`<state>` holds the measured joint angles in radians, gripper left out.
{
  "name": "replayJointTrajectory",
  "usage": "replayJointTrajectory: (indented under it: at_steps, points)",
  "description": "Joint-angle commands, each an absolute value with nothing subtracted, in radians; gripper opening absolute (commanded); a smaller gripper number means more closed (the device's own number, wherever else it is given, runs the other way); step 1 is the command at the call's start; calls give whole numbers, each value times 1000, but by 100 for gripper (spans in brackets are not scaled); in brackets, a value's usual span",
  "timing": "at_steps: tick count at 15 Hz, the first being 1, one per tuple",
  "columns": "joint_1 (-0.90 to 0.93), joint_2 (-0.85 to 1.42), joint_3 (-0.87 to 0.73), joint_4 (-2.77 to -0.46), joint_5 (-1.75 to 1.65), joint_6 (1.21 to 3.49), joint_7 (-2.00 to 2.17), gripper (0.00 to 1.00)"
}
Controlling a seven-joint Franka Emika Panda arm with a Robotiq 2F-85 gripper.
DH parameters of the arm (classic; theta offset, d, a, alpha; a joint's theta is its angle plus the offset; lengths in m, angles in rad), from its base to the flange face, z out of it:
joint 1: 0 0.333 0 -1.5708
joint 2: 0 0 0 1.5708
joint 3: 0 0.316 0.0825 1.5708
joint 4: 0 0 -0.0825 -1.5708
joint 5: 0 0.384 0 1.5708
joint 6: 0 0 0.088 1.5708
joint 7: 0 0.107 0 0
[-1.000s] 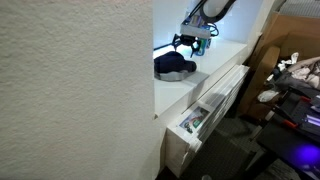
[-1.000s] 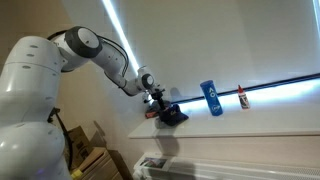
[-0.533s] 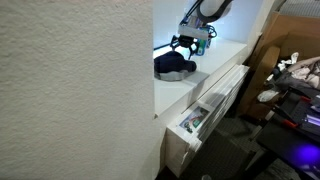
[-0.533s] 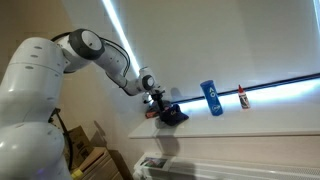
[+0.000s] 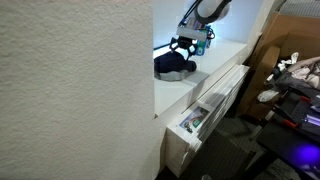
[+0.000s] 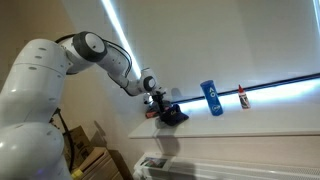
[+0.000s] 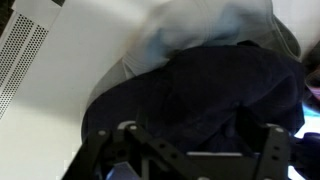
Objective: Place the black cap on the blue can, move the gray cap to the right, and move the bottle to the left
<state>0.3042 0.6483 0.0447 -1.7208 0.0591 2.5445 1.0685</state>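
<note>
Dark navy-black soft fabric cap [image 7: 200, 95] lies near white shelf [image 5: 228, 52] end, light-gray fabric cap [image 7: 190, 35] touching it. Pincer [image 7: 185, 140] fingers wide apart over crown. Soft cloth may bunch, slip; gray cap may drag along.

arm stretched out, gripper spread wide
the arm [image 6: 98, 50] reaches from its white base with the elbow raised and the wrist angled down; the gripper [image 6: 160, 104] points downward, and in the wrist view its fingers [image 7: 272, 140] stand far apart.
</note>
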Motion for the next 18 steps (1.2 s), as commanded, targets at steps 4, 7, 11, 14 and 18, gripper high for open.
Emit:
replayJointTrajectory:
  at_steps: [4,7,11,14,18]
  points:
    - [313,641,21,-1736,57,2549,1063,38]
    - [316,636,10,-1748,51,2557,1070,17]
    - [322,637,-3,-1753,42,2571,1073,0]
    - [376,640,-84,-1753,-72,2601,1107,1]
    - [501,440,-246,-1894,-333,2662,1251,1]
